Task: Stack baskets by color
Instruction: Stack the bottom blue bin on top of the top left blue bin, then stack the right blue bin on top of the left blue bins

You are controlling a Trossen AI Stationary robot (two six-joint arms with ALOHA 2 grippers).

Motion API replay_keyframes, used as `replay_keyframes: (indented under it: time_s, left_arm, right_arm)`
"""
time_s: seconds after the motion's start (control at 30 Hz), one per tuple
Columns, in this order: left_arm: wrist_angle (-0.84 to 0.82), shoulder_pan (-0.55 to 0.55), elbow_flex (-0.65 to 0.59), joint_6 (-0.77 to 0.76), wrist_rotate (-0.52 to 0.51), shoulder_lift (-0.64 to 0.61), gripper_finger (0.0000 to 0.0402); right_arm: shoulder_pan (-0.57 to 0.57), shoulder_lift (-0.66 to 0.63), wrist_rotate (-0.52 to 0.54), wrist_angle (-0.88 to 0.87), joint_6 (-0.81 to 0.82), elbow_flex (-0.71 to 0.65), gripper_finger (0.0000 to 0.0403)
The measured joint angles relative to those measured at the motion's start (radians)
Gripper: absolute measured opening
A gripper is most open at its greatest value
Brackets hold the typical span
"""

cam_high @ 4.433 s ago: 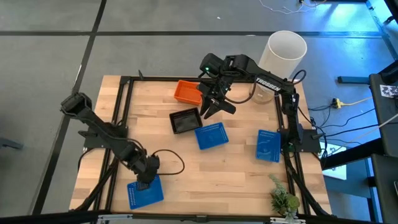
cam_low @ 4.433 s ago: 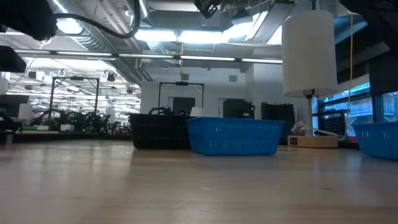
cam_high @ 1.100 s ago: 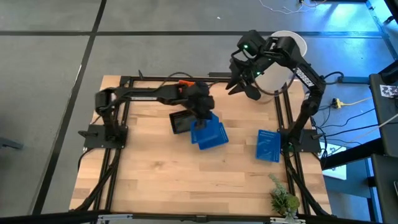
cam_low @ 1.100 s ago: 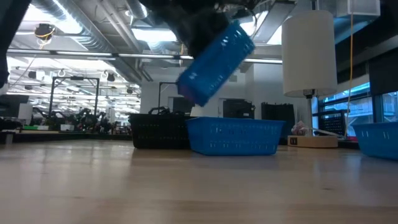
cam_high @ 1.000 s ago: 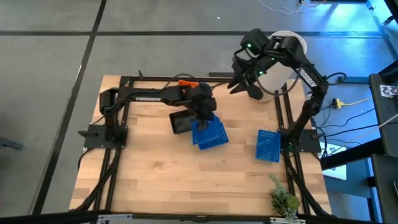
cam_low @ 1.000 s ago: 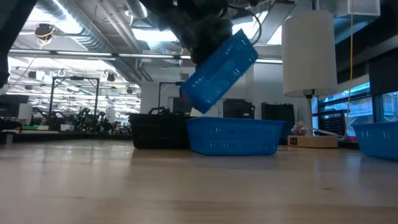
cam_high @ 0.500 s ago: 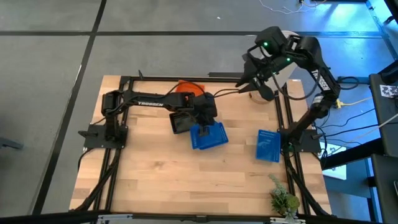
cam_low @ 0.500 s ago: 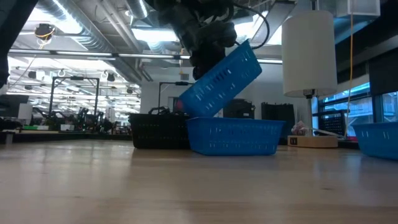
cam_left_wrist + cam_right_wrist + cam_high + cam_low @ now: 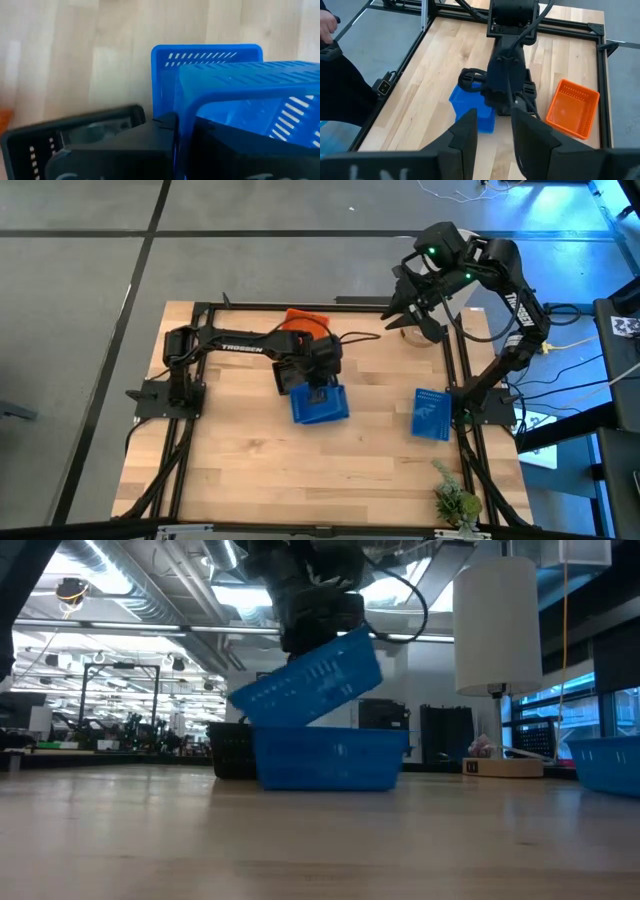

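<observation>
My left gripper (image 9: pixel 318 376) is shut on a blue basket (image 9: pixel 312 680) that hangs tilted over a second blue basket (image 9: pixel 330 758) standing on the table at mid-table. The held basket's lower end rests in the second one. A black basket (image 9: pixel 286 376) stands right beside them on the left, partly hidden by my left arm. An orange basket (image 9: pixel 305 321) sits near the far edge, and a third blue basket (image 9: pixel 431 415) lies at the right. My right gripper (image 9: pixel 415 316) hangs open, high above the far right corner. My left gripper pinches a long side wall of the blue basket at its rim (image 9: pixel 180 125), one finger (image 9: pixel 162 125) outside the wall and one inside. The fingers slant down from the table's left side. The basket hangs tilted, one end high and its low end (image 9: pixel 245 705) in the second basket.
A tall white cylinder (image 9: pixel 497 625) stands at the far right corner, behind my right arm. A small green plant (image 9: pixel 455 502) sits at the near right corner. A dark metal frame (image 9: pixel 190 380) borders the table. Bare wood lies toward the near edge.
My left gripper has moved from the near left corner to mid-table and risen, with the blue basket now held. The basket's low end has come down into the second blue basket, which has slid left along the table. My right gripper has drawn right, higher.
</observation>
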Motion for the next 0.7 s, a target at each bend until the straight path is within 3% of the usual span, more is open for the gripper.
replay_keyframes:
  time_s: [0.3,0.7]
  left_arm:
    - [-0.072,-0.006,0.0,0.116,0.021,0.0,0.0004]
    - [-0.073,-0.015,0.0,0.131,-0.01,-0.003,0.0068]
  right_arm:
    - [0.0,0.0,0.0,0.0,-0.002,0.0,0.012]
    - [0.0,0.0,0.001,0.0,0.015,0.0,0.012]
